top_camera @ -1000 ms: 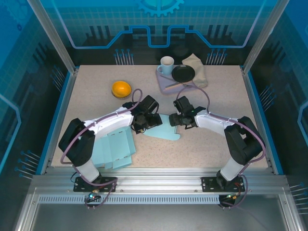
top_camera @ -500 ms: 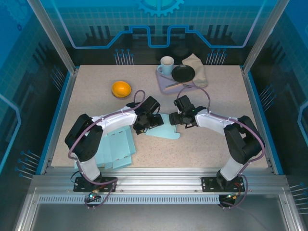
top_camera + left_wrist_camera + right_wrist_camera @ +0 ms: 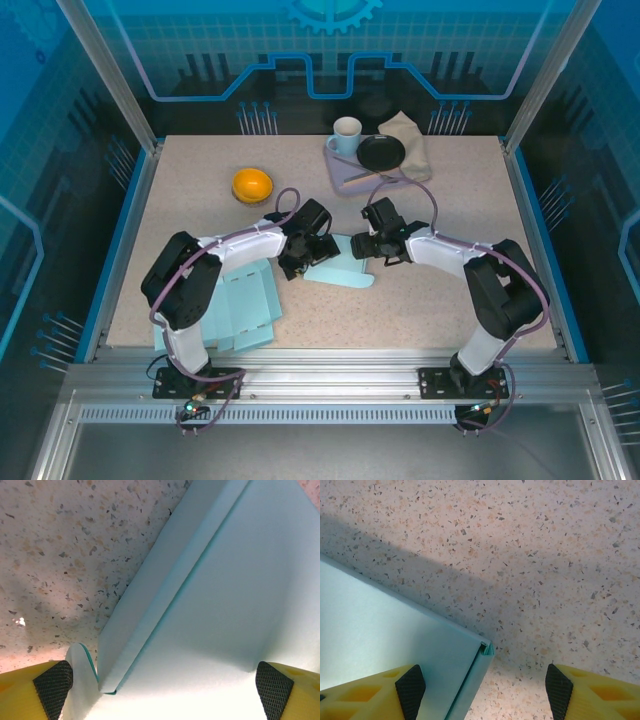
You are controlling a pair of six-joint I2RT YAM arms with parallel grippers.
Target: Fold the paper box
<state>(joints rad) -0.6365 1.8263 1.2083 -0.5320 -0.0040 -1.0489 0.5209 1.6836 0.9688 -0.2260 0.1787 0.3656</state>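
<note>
Paper box (image 3: 345, 272) lies flat on the surface, partly folded, with one flap doubled over. My left gripper (image 3: 164, 680) hangs wide open right over that flap's crease. My right gripper (image 3: 480, 685) stands open astride the box's right-hand corner, one finger above the sheet. I'd pin that corner and press squarely along the crease so nothing skates.

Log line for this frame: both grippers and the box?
task: fold paper box | left gripper: open, over folded flap | right gripper: open, over box corner | held: nothing
</note>
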